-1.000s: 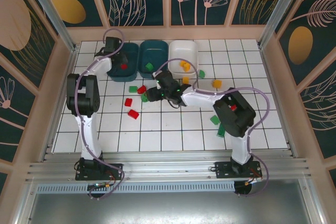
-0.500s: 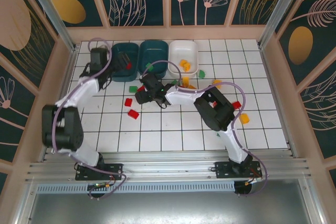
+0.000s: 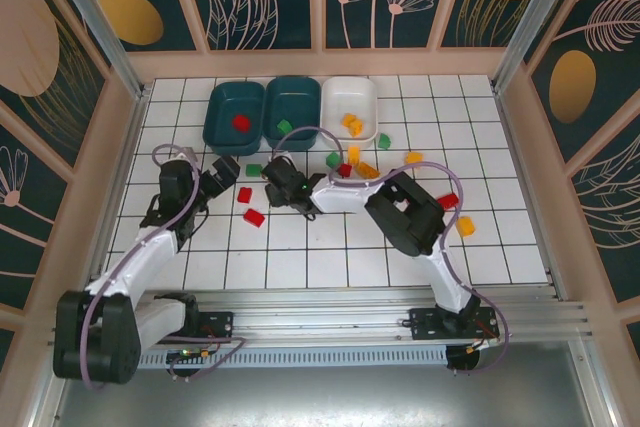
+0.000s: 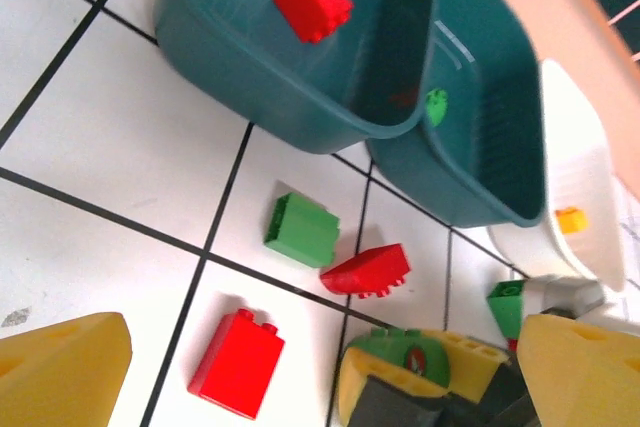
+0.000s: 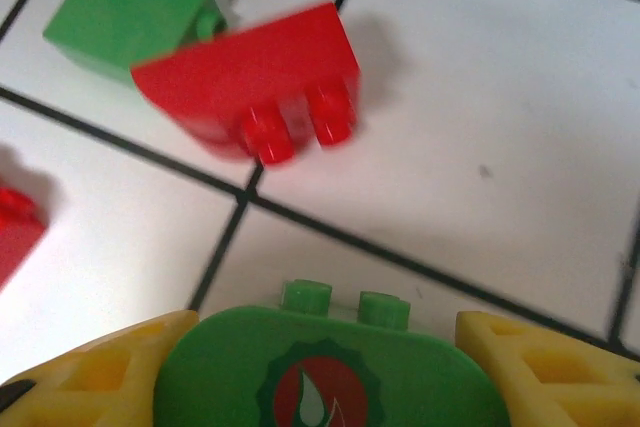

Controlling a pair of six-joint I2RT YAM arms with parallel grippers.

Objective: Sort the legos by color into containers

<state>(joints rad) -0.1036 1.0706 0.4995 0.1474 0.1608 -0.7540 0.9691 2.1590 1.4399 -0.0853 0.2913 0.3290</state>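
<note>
We see the left gripper (image 4: 325, 335) spread wide, its two yellow fingers (image 4: 60, 372) sitting in the lower corners of the left wrist view with nothing between them. From above it lies left of centre. The right gripper (image 3: 271, 175) is just to its right, near the middle of the overhead frame. In its own wrist view its jaws press against both ends of a badge-printed green lego (image 5: 320, 387) at the bottom edge. Just above that, a red sloped lego (image 5: 250, 87) lies on the tiles right beside a plain green lego (image 5: 125, 12) in the upper left. Along the top of the overhead frame stand the three containers. The left teal tub (image 3: 220, 107) holds one red lego (image 3: 240, 122), the middle teal tub (image 3: 300, 102) holds one green piece (image 3: 284, 127), and the white tub (image 3: 350, 95) holds several orange ones (image 3: 352, 125). Loose legos (image 3: 255, 216) in red, green and orange lie scattered on the white tiled floor (image 3: 300, 257) below and to the right of the tubs.
</note>
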